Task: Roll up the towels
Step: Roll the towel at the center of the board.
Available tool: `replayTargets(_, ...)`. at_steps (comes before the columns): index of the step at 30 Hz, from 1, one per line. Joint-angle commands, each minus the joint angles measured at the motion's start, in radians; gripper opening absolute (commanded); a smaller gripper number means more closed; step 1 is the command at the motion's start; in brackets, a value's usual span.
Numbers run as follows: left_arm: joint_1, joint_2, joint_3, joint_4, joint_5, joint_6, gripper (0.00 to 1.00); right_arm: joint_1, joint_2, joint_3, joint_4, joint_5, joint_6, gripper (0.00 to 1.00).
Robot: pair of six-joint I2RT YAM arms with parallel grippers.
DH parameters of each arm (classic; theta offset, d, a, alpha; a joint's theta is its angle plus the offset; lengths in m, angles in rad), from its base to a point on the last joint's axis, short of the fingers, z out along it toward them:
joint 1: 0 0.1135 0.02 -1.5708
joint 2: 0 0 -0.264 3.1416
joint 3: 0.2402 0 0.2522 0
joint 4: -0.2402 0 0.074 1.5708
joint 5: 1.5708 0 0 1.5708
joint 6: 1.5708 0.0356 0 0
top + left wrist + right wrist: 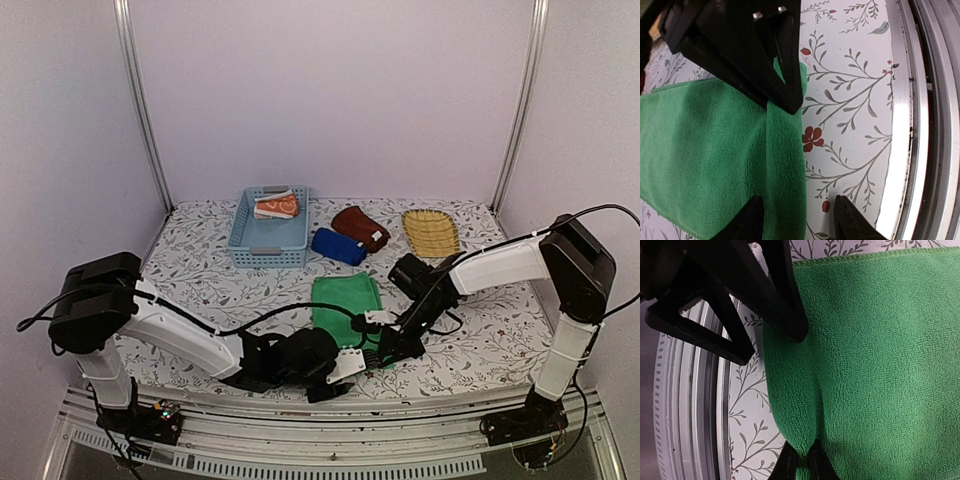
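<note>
My right fingers (801, 462) pinch the near folded edge of the green towel (345, 300) on the bench (200, 255); my left fingers (751, 222) stand open astride it.

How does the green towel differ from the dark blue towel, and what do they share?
The green towel lies spread mostly flat; the dark blue towel is rolled up. The right tool pinches the green towel's near edge; no tool is near the dark blue towel. Both are plain cloths on the table.
</note>
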Motion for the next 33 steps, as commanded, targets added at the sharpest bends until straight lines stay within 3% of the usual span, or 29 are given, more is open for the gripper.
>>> replayTargets(1,-0.016,0.051,0.034,0.037,-0.022,0.07,0.49,-0.031,0.032,0.03,-0.078,-0.101,0.005,0.09)
replayTargets(11,-0.016,0.071,0.028,0.058,-0.089,0.074,0.19,-0.053,0.056,0.039,-0.099,-0.121,-0.014,0.1)
replayTargets(17,-0.006,0.044,0.019,-0.02,-0.088,0.067,0.02,-0.059,0.06,0.036,-0.128,-0.137,-0.035,0.1)
replayTargets(25,0.112,-0.072,0.035,-0.211,0.268,-0.006,0.0,-0.09,0.09,0.066,-0.221,-0.203,-0.068,0.09)
replayTargets(33,0.221,0.015,0.126,-0.345,0.596,-0.06,0.0,-0.148,0.202,0.151,-0.387,-0.315,-0.128,0.06)
